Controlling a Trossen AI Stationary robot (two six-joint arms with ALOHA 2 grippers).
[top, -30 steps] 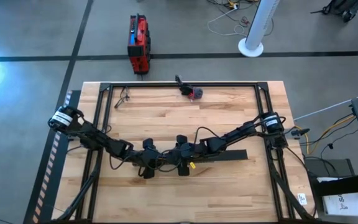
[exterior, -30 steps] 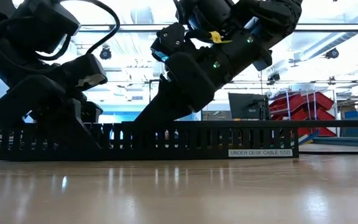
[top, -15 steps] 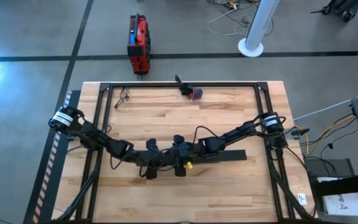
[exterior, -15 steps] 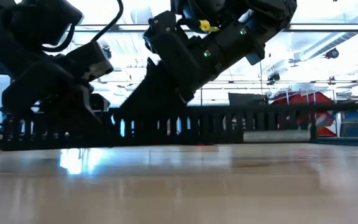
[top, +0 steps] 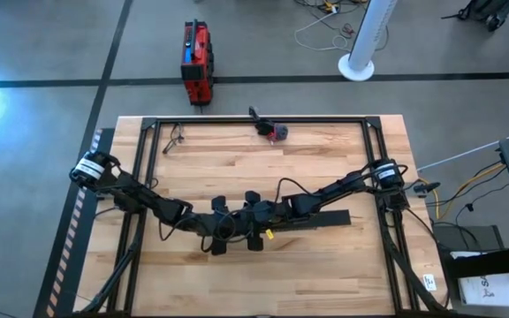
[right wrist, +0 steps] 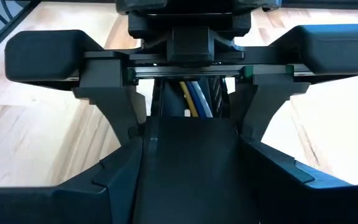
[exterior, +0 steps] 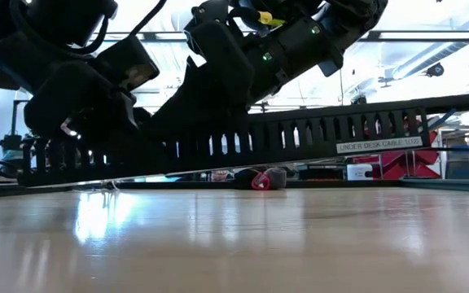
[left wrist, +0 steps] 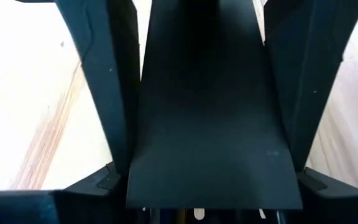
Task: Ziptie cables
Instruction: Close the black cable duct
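A long black slotted tray (exterior: 300, 142) labelled "UNDER DESK CABLE" hangs tilted over the table and lies across its middle (top: 325, 218) in the high view. My left gripper (top: 219, 233) and my right gripper (top: 253, 230) are both shut on its left part, close together. In the right wrist view, thin yellow and blue wires (right wrist: 192, 98) show beyond the tray's channel (right wrist: 185, 168), between my left gripper's fingers. Whether they are the cables I cannot tell. The rest of the bundle is hidden. My left gripper pinches the tray's left end (left wrist: 210, 124) between its two fingers (left wrist: 104, 93), which come slanting down from the table's left and straddle the tray. My right gripper pinches the tray's two side walls (right wrist: 185, 155) between its fingers (right wrist: 123, 174), just right of my left gripper, slanting down from the right. The tray is tilted, its right end (exterior: 462, 102) lifted clear.
A small red and grey object (top: 278, 132) lies at the table's far edge and also shows under the tray (exterior: 260, 178) in the low view. A black frame (top: 237, 120) runs round the wooden top. A bare stretch of wood (top: 263, 274) lies toward the near edge.
The tray lay flat on the table a second ago. Both grippers have risen with it. Its right end has swung up clear of the table while its left end has stayed low, so it now slopes. The two grippers have drawn slightly closer together.
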